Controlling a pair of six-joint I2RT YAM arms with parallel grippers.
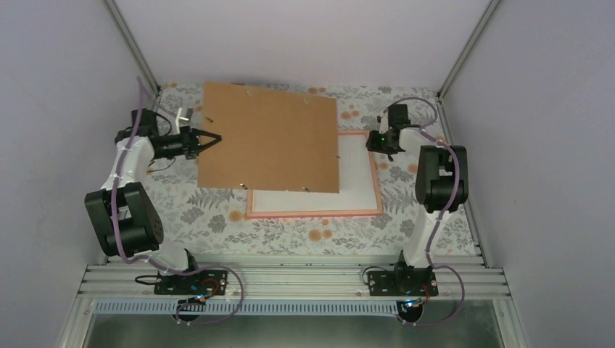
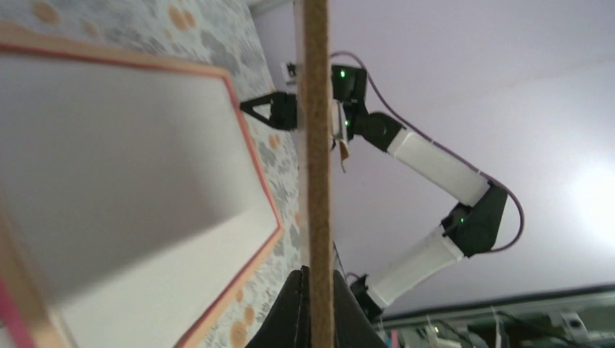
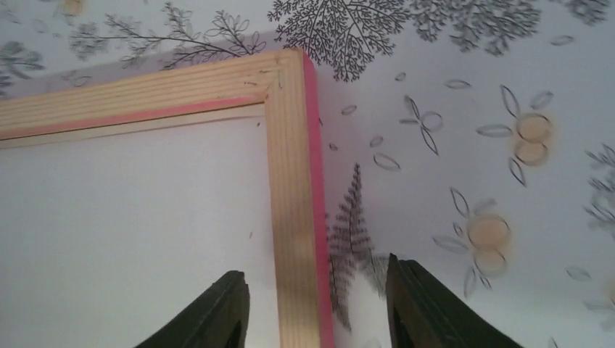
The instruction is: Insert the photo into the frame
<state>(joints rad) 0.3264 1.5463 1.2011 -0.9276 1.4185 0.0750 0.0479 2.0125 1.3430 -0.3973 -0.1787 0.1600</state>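
My left pincer (image 1: 209, 138) clenched the backing board (image 1: 268, 138); my right pincer (image 3: 315, 290) gaped astride the frame (image 3: 289, 181), which I judged rigid, light, graspable by that rail.

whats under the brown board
The frame, flat with a white surface inside, pokes out from the brown board below and right. Its far left part is covered in the top view.

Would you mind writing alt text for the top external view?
The left pincer grips a brown backing board by its left edge over a pink frame on the floral tablecloth. The right pincer hovers at the frame's right edge.
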